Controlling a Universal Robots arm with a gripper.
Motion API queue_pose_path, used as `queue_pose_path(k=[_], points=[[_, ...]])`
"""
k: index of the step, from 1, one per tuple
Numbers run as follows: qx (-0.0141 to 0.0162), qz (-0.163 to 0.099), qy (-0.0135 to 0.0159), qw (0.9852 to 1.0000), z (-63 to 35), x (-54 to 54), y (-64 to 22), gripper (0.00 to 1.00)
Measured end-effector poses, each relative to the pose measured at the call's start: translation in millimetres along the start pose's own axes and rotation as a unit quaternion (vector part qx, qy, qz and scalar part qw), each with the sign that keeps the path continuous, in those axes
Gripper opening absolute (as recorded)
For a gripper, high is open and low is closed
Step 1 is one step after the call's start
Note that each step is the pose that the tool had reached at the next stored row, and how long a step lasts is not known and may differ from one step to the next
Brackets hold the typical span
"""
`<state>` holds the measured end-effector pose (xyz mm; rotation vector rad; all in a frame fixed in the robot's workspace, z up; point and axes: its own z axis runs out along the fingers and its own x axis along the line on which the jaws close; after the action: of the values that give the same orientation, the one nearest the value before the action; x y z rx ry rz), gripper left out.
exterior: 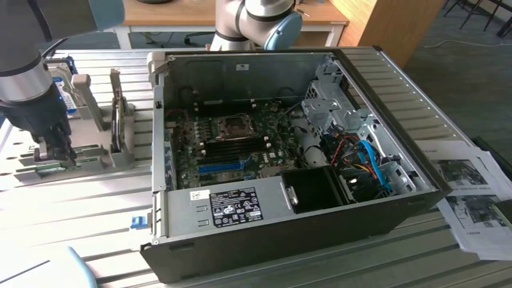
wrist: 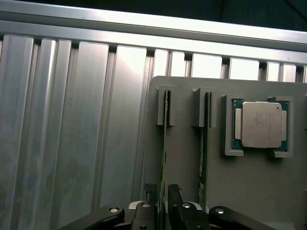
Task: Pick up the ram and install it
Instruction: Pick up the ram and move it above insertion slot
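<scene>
My gripper (wrist: 163,200) is down on the grey parts holder (wrist: 249,201), at the exterior view's left, well apart from the motherboard (exterior: 232,144). The ram (wrist: 164,143) stands on edge in the holder's first slot, still seated, one end running straight into my gripper. Whether I am clamped on it or just set around it, I cannot tell. A second memory stick (wrist: 205,143) stands on edge in the next slot, just beside and parallel to the first. Past that, a square silver processor chip (wrist: 261,124) lies flat in its own recess of the same holder. The holder sits on the ribbed aluminium table (wrist: 72,134). In the exterior view a hard drive (exterior: 64,90) stands upright in a grey stand just behind my arm. The open computer case (exterior: 264,252) lies on its side in the middle of the table. Its upright side wall (exterior: 160,150) stands between the holder and the board. On the board, the processor socket (exterior: 236,124) sits above a row of dark memory slots (exterior: 232,144), with a long blue slot (exterior: 220,167) below those. A black fan shroud (exterior: 320,189) and the labelled power supply (exterior: 232,207) crowd the near end of the case. Blue and red cables (exterior: 368,159) bunch toward the exterior view's right. Printed sheets (exterior: 472,198) lie on the table beyond the case on that side. The base of a second arm (exterior: 256,21) stands behind the case.
</scene>
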<state>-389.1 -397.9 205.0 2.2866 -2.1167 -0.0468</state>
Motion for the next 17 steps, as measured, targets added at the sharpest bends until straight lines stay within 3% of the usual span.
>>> queue_pose_path(k=[17], points=[[0.0001,0.0,-0.0001,1.0,2.9,-0.4,-0.2,0.23]])
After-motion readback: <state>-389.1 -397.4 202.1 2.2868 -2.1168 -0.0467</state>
